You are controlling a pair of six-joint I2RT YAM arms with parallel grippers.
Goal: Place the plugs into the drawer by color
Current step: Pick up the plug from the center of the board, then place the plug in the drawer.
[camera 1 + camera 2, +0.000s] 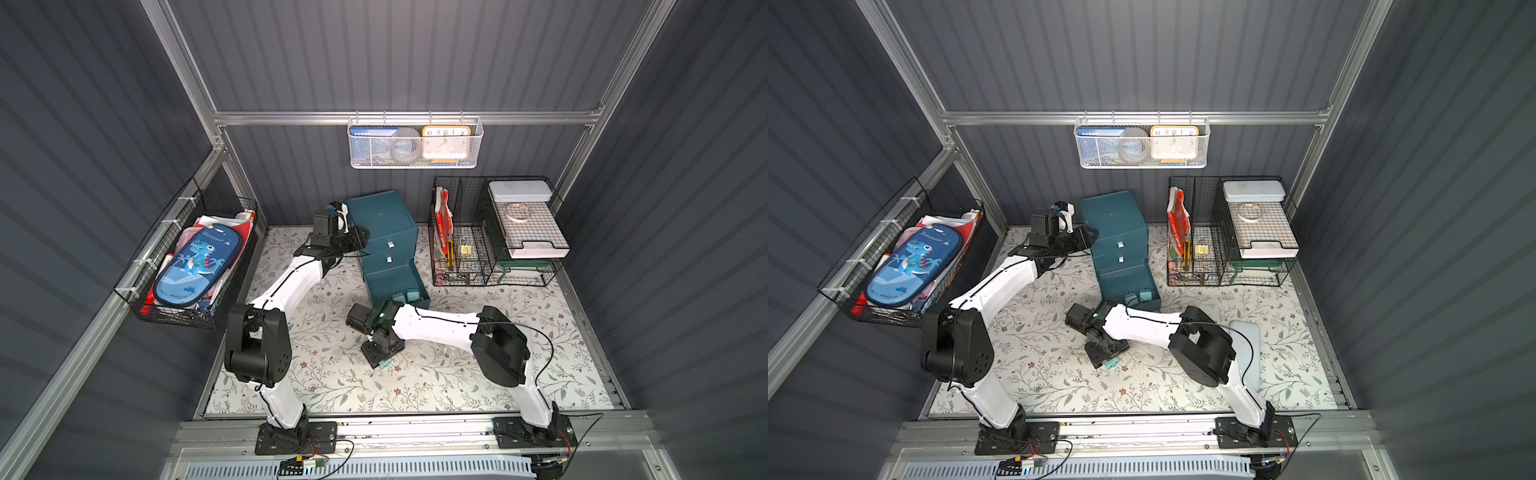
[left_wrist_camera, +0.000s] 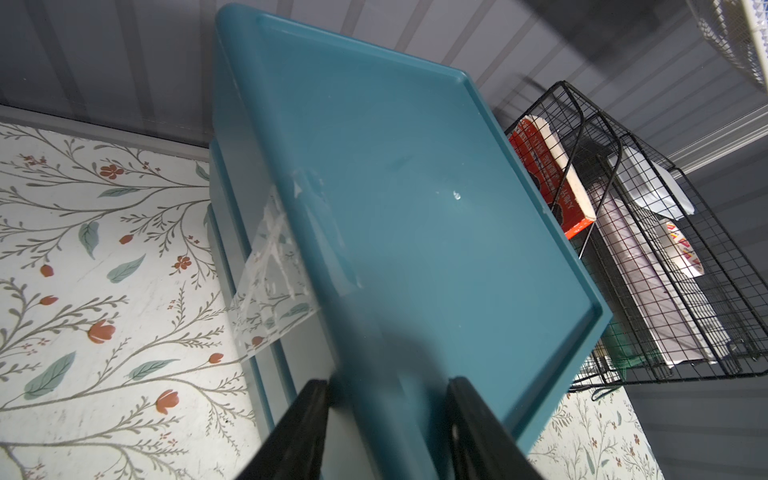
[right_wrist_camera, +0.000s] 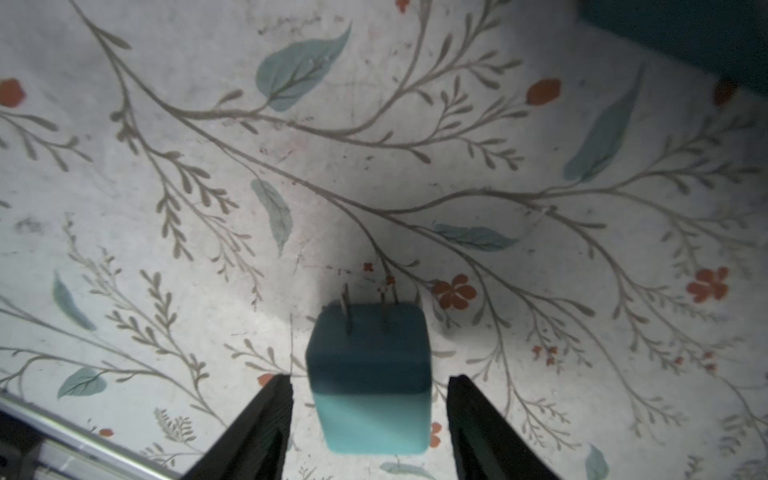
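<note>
Right claw spread, the mint plug between its fingers untouched; we judge an off-centre closure could twist the plug or squeeze it out forwards.

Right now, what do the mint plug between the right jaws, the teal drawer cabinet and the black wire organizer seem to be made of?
Mint plug: smooth matte plastic, softly rounded edges; its prongs look like dull metal.
Drawer cabinet: moulded teal plastic, slight sheen, raised top rim.
Wire organizer: thin metal wire grid, probably black-coated.
</note>
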